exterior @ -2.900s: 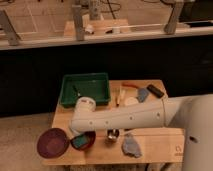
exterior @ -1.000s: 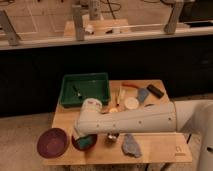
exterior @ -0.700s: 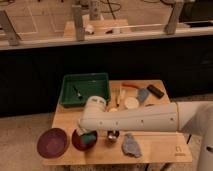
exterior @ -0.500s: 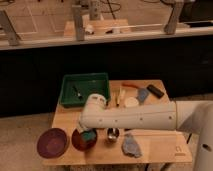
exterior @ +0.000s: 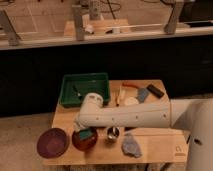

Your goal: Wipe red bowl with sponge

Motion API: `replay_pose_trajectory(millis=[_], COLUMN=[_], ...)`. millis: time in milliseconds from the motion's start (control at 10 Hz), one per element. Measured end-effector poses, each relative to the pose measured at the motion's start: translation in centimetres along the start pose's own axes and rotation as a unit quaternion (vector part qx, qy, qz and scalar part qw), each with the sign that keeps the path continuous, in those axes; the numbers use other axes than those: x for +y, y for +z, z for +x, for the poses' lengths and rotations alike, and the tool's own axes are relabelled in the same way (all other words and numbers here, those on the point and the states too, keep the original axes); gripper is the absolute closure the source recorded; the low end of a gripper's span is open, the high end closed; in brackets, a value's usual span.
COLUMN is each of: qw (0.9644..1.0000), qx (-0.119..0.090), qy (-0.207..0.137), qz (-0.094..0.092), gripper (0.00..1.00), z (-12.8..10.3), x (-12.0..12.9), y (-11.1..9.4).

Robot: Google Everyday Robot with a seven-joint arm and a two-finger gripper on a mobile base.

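**Hand at red bowl, sponge inside; grip unconfirmed**

Arm: the white arm (exterior: 132, 116) reaches in from the right edge and crosses the surface (exterior: 160, 148) toward the left. It bends at a rounded joint just in front of the tray and turns down toward the front-left area.

Hand: the hand (exterior: 83, 129) sits directly over the red bowl, at the sponge. The arm covers most of it. It is shut; whether it is clamped on the sponge cannot be told.

Task items: the red bowl (exterior: 81, 144) stands upright near the front-left of the surface, between the plate and the cup. The sponge (exterior: 87, 134), teal-green, lies inside the bowl toward its rear side, immediately under the hand.

Other items:
- The maroon plate (exterior: 52, 143) lies flat at the front-left corner, just beside the bowl. Contact between the two cannot be confirmed.
- The green tray (exterior: 85, 76) is at the rear left and holds a small dark item too small to identify.
- The metal cup (exterior: 113, 134) stands upright just right of the bowl, close under the arm.
- The grey-blue rag (exterior: 131, 146) lies crumpled near the front edge, right of the cup.
- At the rear right, behind the arm, lie a white round item (exterior: 131, 101), a blue-grey pad (exterior: 143, 94), a black block (exterior: 155, 90) and an orange item (exterior: 131, 85), all well apart from the bowl
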State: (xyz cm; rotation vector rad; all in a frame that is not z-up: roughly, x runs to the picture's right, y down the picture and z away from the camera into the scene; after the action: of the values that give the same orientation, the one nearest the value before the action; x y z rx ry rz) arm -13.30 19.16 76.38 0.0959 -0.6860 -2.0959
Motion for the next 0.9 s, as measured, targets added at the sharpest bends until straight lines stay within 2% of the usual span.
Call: replay_pose_trajectory(millis=[500, 900], qw=[0.9994, 0.9995], qx=[-0.007, -0.009], qy=[-0.021, -0.023], qz=[0.027, 0.021], gripper=[1.0, 1.0], z=[-0.5, -1.7], x=[-3.1, -3.5], y=[0.6, -1.1])
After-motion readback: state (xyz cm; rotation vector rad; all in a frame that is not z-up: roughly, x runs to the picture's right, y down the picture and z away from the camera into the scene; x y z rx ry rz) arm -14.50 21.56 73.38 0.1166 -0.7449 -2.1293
